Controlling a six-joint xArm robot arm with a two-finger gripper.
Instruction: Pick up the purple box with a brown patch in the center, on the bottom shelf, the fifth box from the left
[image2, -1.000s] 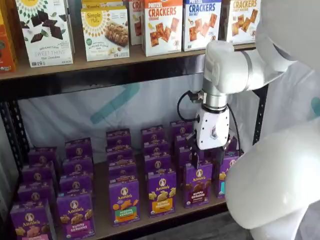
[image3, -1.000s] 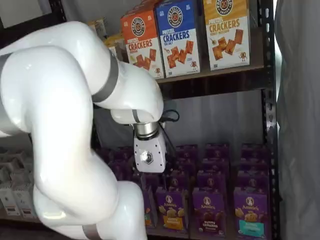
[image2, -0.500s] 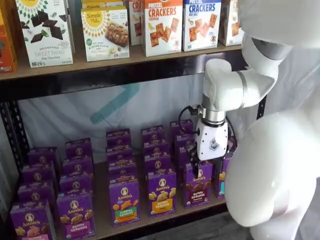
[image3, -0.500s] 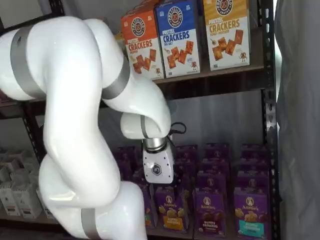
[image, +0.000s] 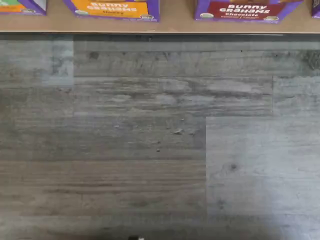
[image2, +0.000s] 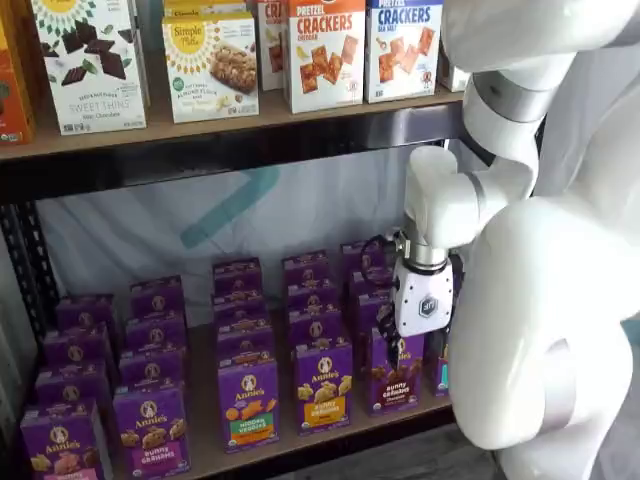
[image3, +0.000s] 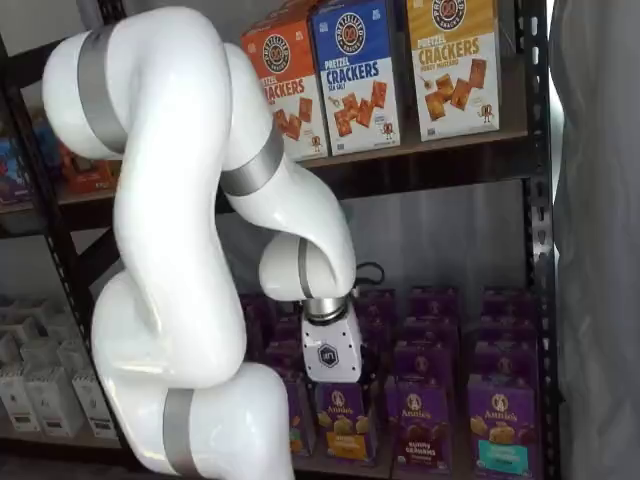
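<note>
The purple box with dark brown crackers on its front stands in the front row of the bottom shelf, and also shows in a shelf view as the purple box. In the wrist view only the purple box's lower edge shows, reading "Bunny Grahams Chocolate", on the bottom shelf's board. My gripper hangs upright just above and in front of it. Its black fingers are open, out in front of the shelf, and hold nothing. Its white body shows too.
Several other purple cartons fill the board, among them one with a green band and one with a yellow band. Tall cracker boxes stand on the upper shelf. My white arm hides the shelf's right end. Grey wood floor lies below.
The gripper has come down in front of the shelf, and the arm's elbow has swung up. The fingers have stayed open.
</note>
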